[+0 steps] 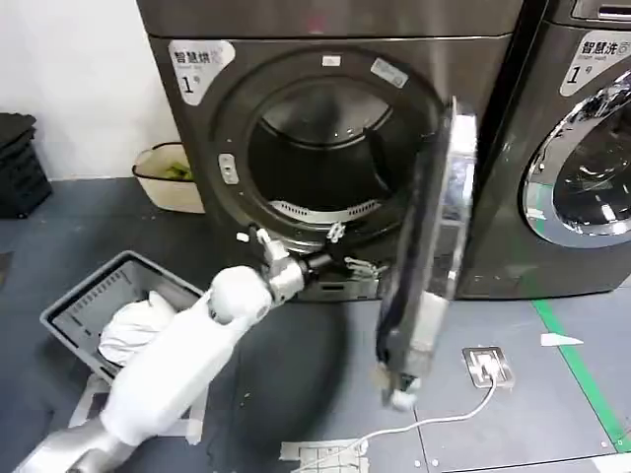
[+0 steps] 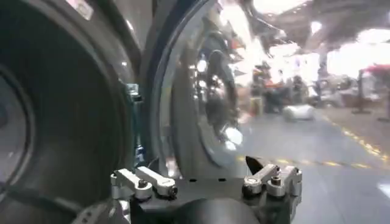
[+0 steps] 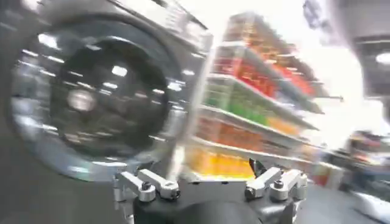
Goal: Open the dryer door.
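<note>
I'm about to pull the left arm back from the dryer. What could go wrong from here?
1. The left gripper sits low at the drum opening, beside the open dryer door; backing out could clip the door.
2. The laundry basket lies beside the left arm and could get knocked.

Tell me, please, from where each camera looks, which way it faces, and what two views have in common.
Head view: sits on the robot's head, looks forward and down at the dryer door, swung open; the left arm reaches toward the drum opening.
Left wrist view: sits on the left arm's wrist, faces the dryer door at close range; the left hand shows, fingers apart.
Right wrist view: sits on the right wrist, faces a closed chrome-ringed door and shelves; the right hand shows, fingers apart.
Shared: the head and left wrist views both show the dryer door.
</note>
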Robot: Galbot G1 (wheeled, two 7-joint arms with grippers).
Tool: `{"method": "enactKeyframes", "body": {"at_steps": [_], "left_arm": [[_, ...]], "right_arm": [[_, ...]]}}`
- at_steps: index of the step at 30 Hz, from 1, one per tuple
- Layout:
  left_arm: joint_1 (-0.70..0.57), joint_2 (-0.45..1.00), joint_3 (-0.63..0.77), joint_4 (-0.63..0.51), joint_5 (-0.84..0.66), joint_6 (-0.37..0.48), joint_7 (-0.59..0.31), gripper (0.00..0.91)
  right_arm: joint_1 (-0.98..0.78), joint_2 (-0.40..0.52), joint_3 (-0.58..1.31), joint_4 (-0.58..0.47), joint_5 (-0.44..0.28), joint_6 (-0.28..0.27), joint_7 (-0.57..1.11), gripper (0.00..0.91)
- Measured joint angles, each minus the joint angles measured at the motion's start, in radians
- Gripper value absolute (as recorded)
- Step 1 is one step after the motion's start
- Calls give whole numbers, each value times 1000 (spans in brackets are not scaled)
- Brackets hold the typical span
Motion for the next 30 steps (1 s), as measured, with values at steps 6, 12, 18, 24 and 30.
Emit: {"method": "enactKeyframes", "body": {"at_steps": [6, 12, 18, 24, 30], "left_arm": [[-42, -54, 38, 60, 25, -14, -7, 907], [-71, -113, 76, 121, 52, -31, -17, 907], [-89, -161, 107, 163, 59, -43, -28, 907], [-113, -203, 136, 203, 76, -55, -50, 907], [-138, -242, 153, 232, 91, -55, -60, 907]], "right_arm": [[22, 2, 83, -74, -78, -19, 111, 907], [22, 6, 157, -159, -114, -53, 174, 907], [21, 1, 222, -234, -154, -65, 197, 907], [18, -17, 284, -313, -202, -71, 223, 907], [13, -23, 330, -370, -260, -73, 234, 907]]}}
